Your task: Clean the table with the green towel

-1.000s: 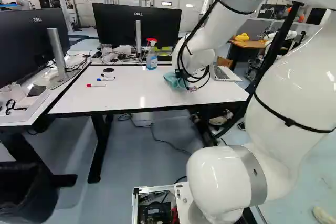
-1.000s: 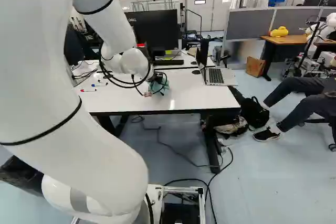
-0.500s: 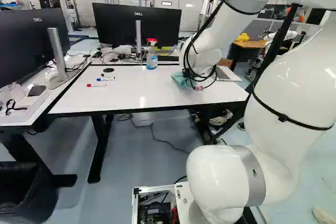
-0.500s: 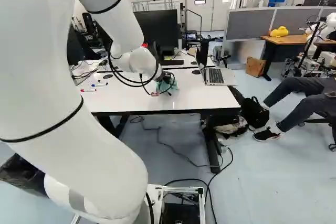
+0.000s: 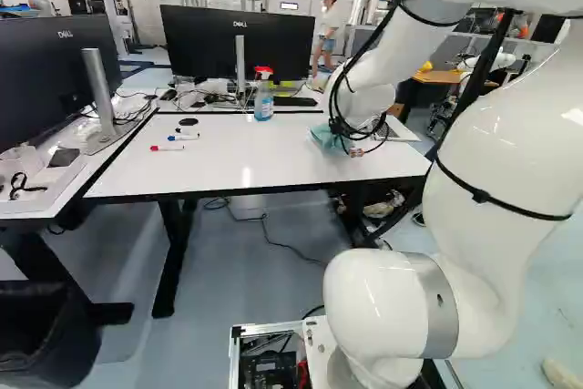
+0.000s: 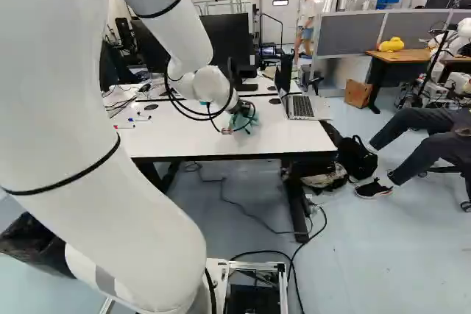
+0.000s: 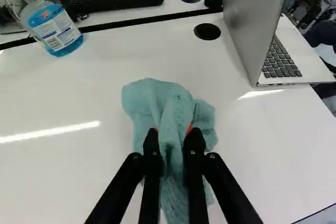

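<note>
Closest to where I stand, a white robot arm (image 5: 469, 198) rises from its base, with a dark bin (image 5: 46, 330) at the lower left of the left base view. Ahead of the arm is a white table (image 5: 246, 166) on black legs. A red-capped marker (image 5: 167, 148) lies on its left part, with a blue-capped marker (image 5: 185, 138) just behind it. Over the table's right part the arm ends in a black claw (image 6: 243, 110), grasping the green towel (image 7: 170, 103). In the wrist view, its two fingers pinch the bunched cloth from both sides; the loose, bluish-green folds spread around and ahead of the fingertips, low over the white surface. Slightly farther on, near the table's right edge, an open silver laptop (image 6: 302, 106) shows its keys. A round black disc (image 7: 207, 31) sits beside its screen. Near the table's far edge stands a spray bottle (image 5: 263, 102) of blue liquid with a red and white top. Behind that, on the adjoining surface, are a black keyboard (image 7: 115, 2) and a large black monitor (image 5: 239, 43). At the right of the right base view, beyond, a yellow object (image 6: 391, 44) rests on a wooden desk (image 6: 405, 56).
</note>
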`<state>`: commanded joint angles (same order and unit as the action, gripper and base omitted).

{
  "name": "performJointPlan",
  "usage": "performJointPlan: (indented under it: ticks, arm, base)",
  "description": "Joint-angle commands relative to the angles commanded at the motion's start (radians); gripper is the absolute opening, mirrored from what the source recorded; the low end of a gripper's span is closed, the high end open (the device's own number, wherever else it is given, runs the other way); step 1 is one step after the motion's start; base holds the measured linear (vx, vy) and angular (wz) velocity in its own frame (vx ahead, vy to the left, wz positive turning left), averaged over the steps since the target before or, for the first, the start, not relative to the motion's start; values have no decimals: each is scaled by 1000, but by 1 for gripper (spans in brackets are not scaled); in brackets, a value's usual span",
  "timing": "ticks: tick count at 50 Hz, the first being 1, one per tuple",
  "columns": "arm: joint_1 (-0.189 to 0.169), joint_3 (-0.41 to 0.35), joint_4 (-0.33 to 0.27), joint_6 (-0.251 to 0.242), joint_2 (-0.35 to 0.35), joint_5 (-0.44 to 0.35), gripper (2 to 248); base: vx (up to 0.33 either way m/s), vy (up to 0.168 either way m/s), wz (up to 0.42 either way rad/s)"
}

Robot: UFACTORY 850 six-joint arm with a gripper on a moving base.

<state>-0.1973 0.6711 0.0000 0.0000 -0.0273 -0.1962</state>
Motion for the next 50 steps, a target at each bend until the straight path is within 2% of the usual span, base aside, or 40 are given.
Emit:
performJointPlan:
  ticks: [17,18,22,23,28,29,33,34,38,39,43,44,50]
  arm:
    - [-8,5,0,0,-5,0,51]
    - [-8,5,0,0,-5,0,74]
    - [-8,5,0,0,-5,0,74]
    - [-8,5,0,0,-5,0,108]
    - [-8,5,0,0,-5,0,108]
    - [-8,5,0,0,-5,0,143]
    - [-8,5,0,0,-5,0,143]
    - [-8,5,0,0,-5,0,178]
    - [-8,5,0,0,-5,0,178]
    - [-8,5,0,0,-5,0,216]
    - [-8,5,0,0,-5,0,216]
    - [-8,5,0,0,-5,0,247]
    - [-8,5,0,0,-5,0,247]
  base:
    - [0,0,0]
    - [0,0,0]
    - [0,0,0]
    - [0,0,0]
    - [0,0,0]
    - [0,0,0]
    - [0,0,0]
    - [0,0,0]
    - [0,0,0]
    - [0,0,0]
    - [0,0,0]
    - [0,0,0]
    - [0,0,0]
